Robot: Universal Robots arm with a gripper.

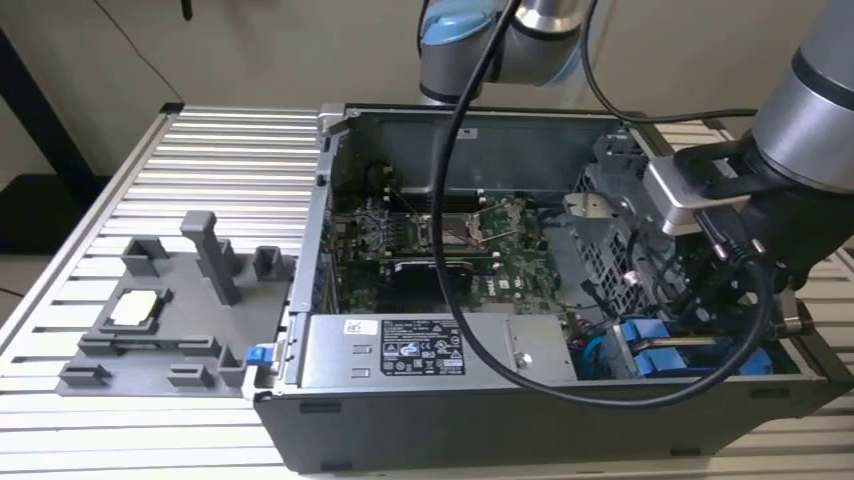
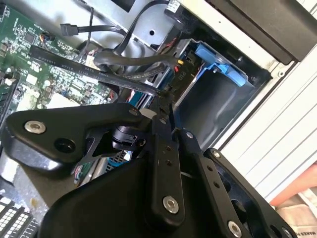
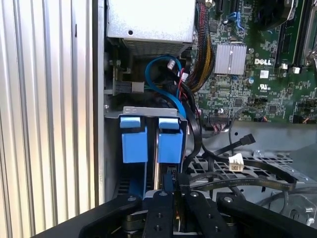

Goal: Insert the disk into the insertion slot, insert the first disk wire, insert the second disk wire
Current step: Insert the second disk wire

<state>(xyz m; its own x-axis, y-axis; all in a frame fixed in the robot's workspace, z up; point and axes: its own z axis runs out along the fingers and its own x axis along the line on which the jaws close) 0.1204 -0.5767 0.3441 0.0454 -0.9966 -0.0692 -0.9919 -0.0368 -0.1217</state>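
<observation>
The disk point(image 3: 170, 144) is sitting in the insertion slot point(image 3: 148, 113) of the grey drive cage, its bright blue carrier tab facing out, just beside a second blue-carrier drive point(image 3: 133, 141) in the neighbouring bay. In the exterior view both blue carriers point(image 1: 654, 355) are showing at the case's lower corner on the exterior view's right, next to the silver power-supply box point(image 1: 434, 350).

The gripper point(image 2: 161, 96) is reaching into that corner of the open computer case point(image 1: 561, 420). In the second wrist view its fingers point(image 2: 159, 111) are drawn close together, pinching a flat black cable point(image 2: 94, 69) where it is meeting a dark connector point(image 2: 176, 79) at the back of the blue carrier point(image 2: 220, 67). Whether that connector is fully seated I cannot tell.

In the first wrist view, loose black cables point(image 3: 237, 181) are lying over the perforated cage floor, and a blue cable point(image 3: 161, 84) is looping above the drives. The green motherboard point(image 3: 247, 59) is lying beyond.

On the ribbed surface point(image 1: 200, 170) outside the case, a grey fixture tray point(image 1: 174, 310) is standing close by on the exterior view's left.
</observation>
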